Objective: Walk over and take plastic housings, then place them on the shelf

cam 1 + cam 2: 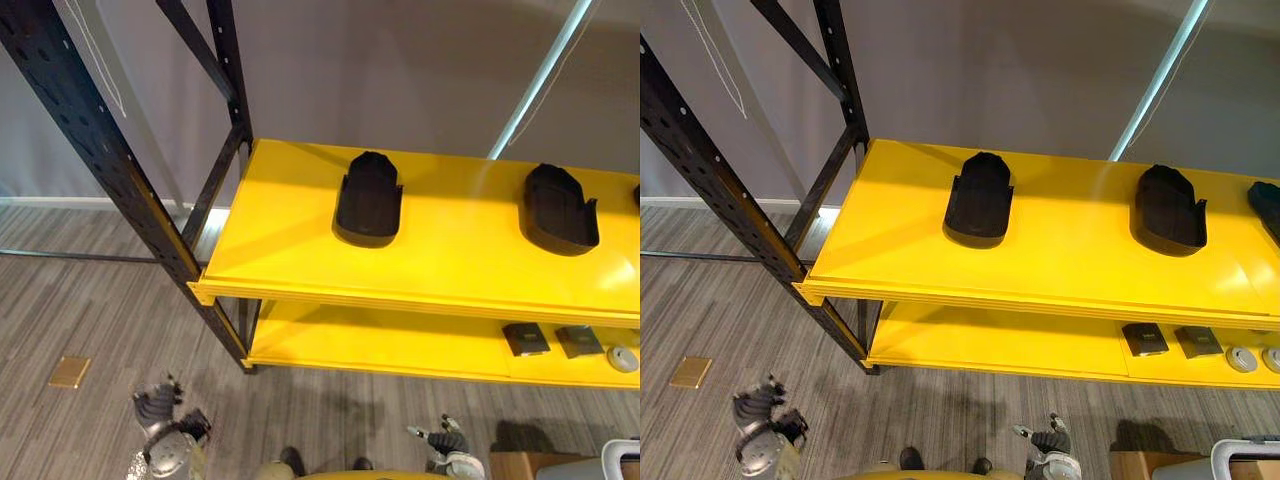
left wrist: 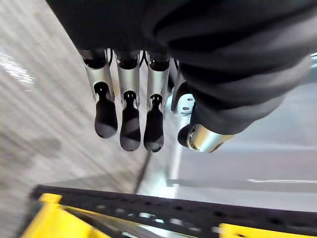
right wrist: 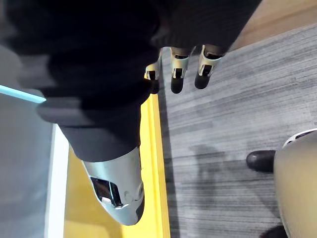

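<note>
Both hands, left hand (image 1: pixel 160 408) and right hand (image 1: pixel 441 439), hang low above the floor (image 1: pixel 90 310), fingers (image 2: pixel 130 126) relaxed and empty; black plastic housings (image 1: pixel 368 200) lie on the yellow shelf (image 1: pixel 300 262).

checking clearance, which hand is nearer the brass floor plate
Left. The left hand hangs just right of the brass floor plate; the right hand hangs much farther right.

The two eye views look steeply down from the robot's head at the yellow shelf (image 1: pixel 450 270) and the grey floor (image 1: pixel 90 310) in front of it. They share the shelf's top board and the same black housing (image 1: pixel 368 200), with the right eye taking in slightly more on the right. Each wrist view looks from very close along its own fingers, past the left robot hand (image 2: pixel 130 124) or the right robot hand (image 3: pixel 178 79), toward the floor and a yellow shelf edge.
</note>
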